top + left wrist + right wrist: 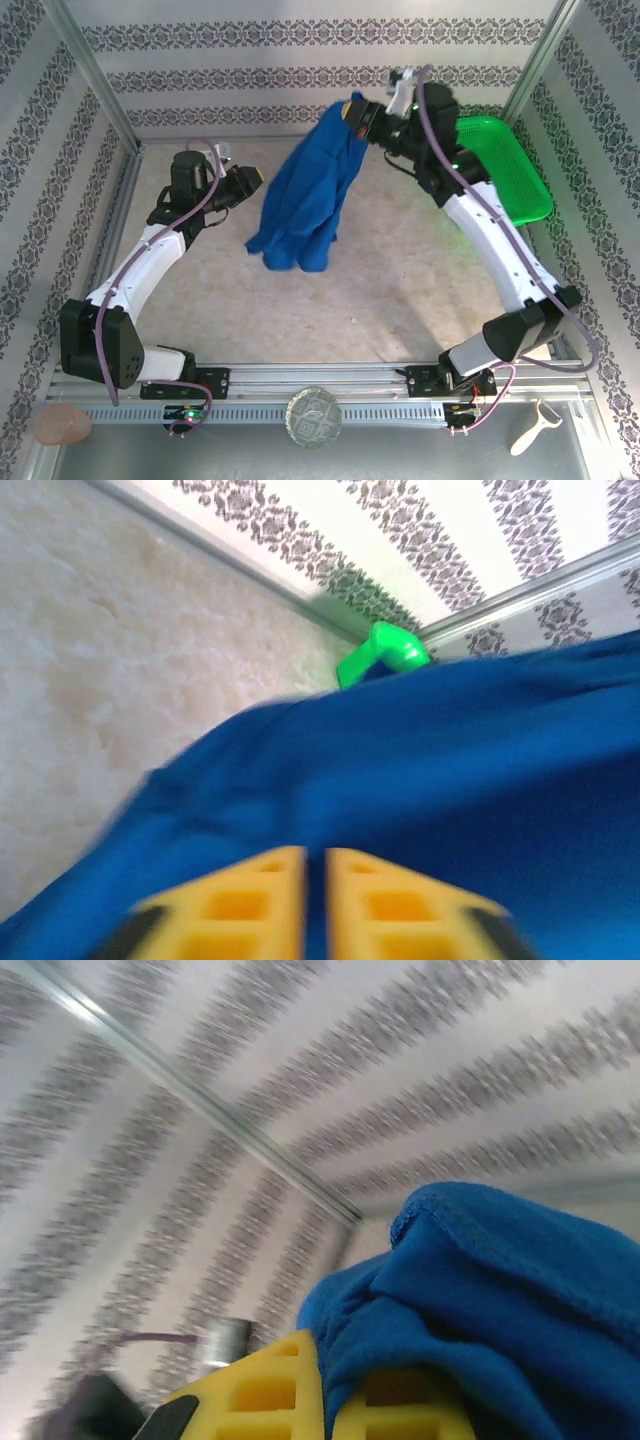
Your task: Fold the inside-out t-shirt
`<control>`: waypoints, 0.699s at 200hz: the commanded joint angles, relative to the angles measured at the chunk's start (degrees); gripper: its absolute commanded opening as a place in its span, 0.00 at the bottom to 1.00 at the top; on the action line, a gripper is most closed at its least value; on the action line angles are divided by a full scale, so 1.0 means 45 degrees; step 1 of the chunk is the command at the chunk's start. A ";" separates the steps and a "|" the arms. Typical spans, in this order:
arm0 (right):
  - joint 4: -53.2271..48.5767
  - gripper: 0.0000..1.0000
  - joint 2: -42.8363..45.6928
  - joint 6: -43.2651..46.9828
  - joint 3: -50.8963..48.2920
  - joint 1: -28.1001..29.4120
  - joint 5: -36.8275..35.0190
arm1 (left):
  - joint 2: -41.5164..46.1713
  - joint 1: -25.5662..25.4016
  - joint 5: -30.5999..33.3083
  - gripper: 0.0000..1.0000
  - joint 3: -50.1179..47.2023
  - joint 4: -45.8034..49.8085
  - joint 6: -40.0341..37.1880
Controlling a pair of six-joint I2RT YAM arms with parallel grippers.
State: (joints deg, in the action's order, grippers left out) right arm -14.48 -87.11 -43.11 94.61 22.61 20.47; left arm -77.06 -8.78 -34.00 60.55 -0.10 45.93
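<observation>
Yellow fingers (265,1390) of the right gripper (362,118) clench the blue t-shirt (300,195) aloft; left gripper (254,180) pinched closed at its left edge; green basket (510,165) far right.

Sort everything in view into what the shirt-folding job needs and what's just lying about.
Part of the job:
- blue t-shirt, hanging from the right hand
- left hand, closed at the shirt's side

Just lying about:
- green basket, far right corner
- white peeler, near ledge
- round clear dish, near ledge
- pink lump, near ledge
</observation>
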 commanded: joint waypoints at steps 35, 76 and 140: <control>0.1906 0.00 -0.0945 -0.0129 -0.3099 -0.1234 -0.0317 | 0.0698 0.1121 -0.0941 0.00 -0.0494 -0.1126 0.0640; -0.2965 0.78 -0.1256 0.3380 -0.1849 -0.0892 -0.4456 | 0.0481 0.1121 -0.1186 0.70 -0.1038 -0.0619 0.0768; -0.4323 0.77 -0.2003 0.5953 -0.2930 0.3653 -0.3841 | 0.1251 0.1707 0.0753 1.00 -0.1484 0.2092 -0.0252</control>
State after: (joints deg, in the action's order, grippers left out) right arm -29.30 -91.94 -22.61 82.70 31.62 2.83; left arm -74.35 -3.70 -34.74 53.74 3.68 46.74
